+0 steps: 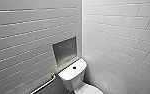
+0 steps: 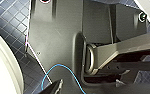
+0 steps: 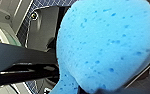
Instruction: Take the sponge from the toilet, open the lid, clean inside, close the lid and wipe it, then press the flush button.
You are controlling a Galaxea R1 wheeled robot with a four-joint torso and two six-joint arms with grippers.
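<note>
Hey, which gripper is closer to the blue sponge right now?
Right. The sponge is held up at the right gripper; the left gripper hangs apart, over dark floor tiles beside a white curved rim.

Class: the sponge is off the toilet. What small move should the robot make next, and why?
Probably bend the torso down toward the lid: the sponge is up at the right wrist, but the lid sits at the head view's bottom edge, below the tank.
</note>
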